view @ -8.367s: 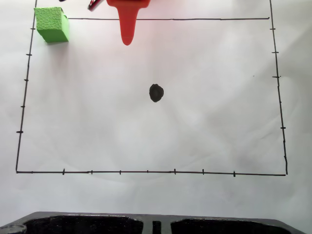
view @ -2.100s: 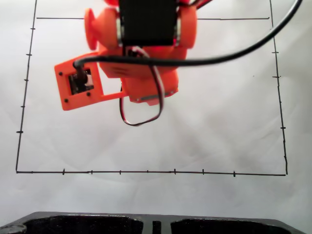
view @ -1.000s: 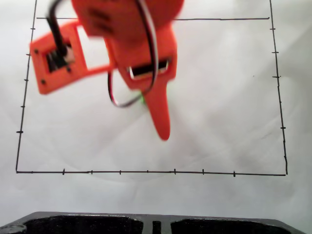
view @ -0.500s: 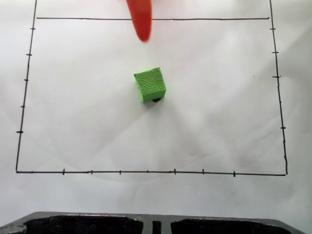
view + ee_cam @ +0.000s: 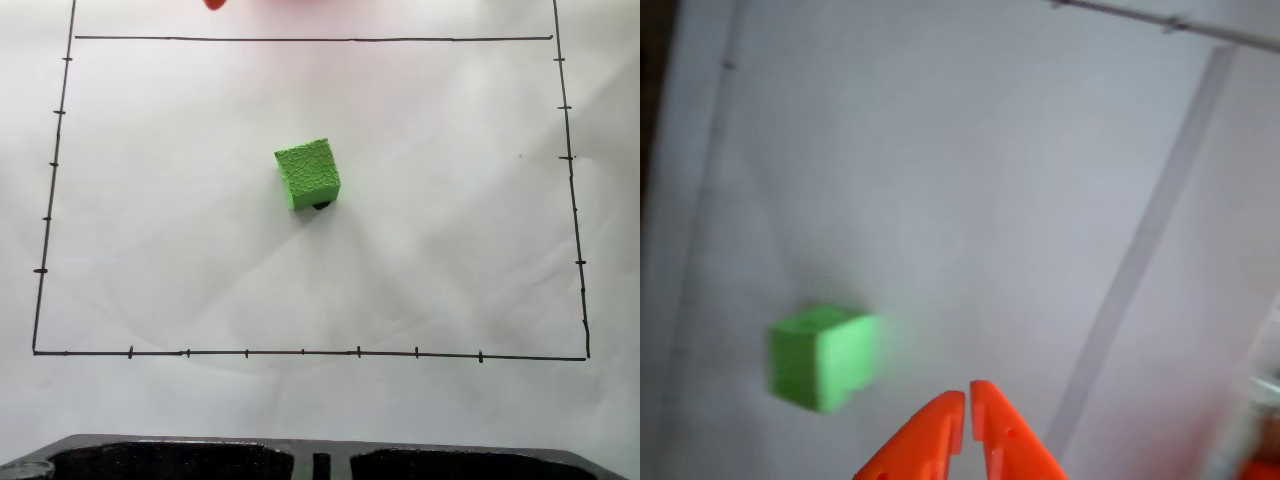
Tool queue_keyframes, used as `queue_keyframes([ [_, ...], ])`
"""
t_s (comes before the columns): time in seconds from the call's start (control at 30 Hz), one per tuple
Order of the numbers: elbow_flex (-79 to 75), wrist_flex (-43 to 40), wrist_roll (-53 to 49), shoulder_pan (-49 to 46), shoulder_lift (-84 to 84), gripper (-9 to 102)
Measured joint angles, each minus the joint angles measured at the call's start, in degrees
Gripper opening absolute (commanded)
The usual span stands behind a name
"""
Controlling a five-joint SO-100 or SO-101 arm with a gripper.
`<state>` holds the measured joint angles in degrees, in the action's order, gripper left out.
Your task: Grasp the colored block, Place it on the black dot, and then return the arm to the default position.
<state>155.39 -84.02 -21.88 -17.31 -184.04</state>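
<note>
The green block sits on the white paper near the middle of the drawn rectangle in the fixed view. It covers most of the black dot, of which only a sliver shows at the block's lower right edge. A blurred orange-red bit of the arm shows at the top edge, far from the block. In the wrist view the block lies at lower left. My gripper rises from the bottom edge to its right, shut with nothing between its fingers.
Thin black border lines with tick marks frame the paper. A dark moulded object runs along the bottom edge of the fixed view. Bare paper surrounds the block on all sides.
The arm carried the block to the dot and let it go. It then pulled back toward the top edge, where only a red sliver shows now. The block has stayed put.
</note>
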Motion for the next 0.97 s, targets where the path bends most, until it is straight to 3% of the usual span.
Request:
queue_keyframes([
  [0.23,8.2,12.5,13.2,5.4,-2.5,0],
  [0.43,15.4,21.5,15.2,6.4,-2.5,0],
  [0.97,16.8,24.9,16.3,7.6,-2.5,0],
])
